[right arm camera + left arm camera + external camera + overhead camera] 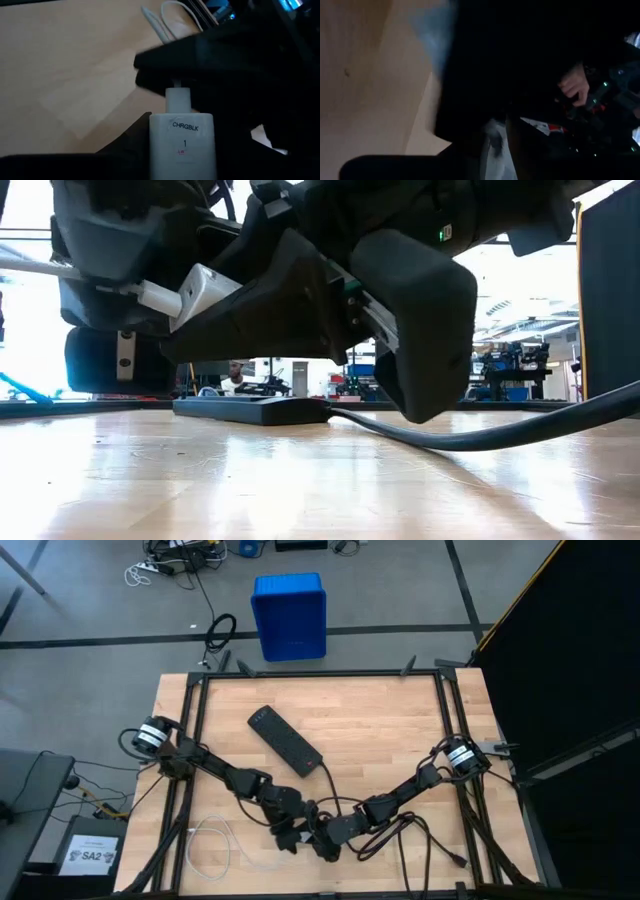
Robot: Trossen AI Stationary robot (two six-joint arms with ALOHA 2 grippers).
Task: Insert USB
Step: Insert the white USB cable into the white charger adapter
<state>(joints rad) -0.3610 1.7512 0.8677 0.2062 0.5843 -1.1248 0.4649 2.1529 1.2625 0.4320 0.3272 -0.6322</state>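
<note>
The white cube-shaped charger block (182,145), labelled CHRGBLK 1, is between the fingers of my right gripper (322,838) near the table's near edge. The USB cable's white plug (178,96) meets the block's end face; how far in it sits is hidden. My left gripper (300,835) faces the right one and is shut on that plug. The rest of the thin white cable (212,845) lies in a loop on the table, left of both grippers. In the low view the block (205,290) and the plug (155,298) hang above the table. My left gripper pinches the USB plug just behind its white sleeve (178,90). Its dark fingers (200,55) lie across the plug and hide the spot itself. The plug is lifted clear and level, pointing into the block. My right gripper pinches the charger block by its two side faces, one finger (125,147) on each side, with the labelled face (184,131) showing between them. It comes level from the table's right. The block is lifted clear of the table, its socket end toward the left gripper.
A long black power strip (285,740) lies slantwise at mid-table. Its thick black cord (480,438) runs along the table under the arms toward the near right. A blue crate (289,615) stands on the floor beyond the far edge. Bare wood lies left and right.
</note>
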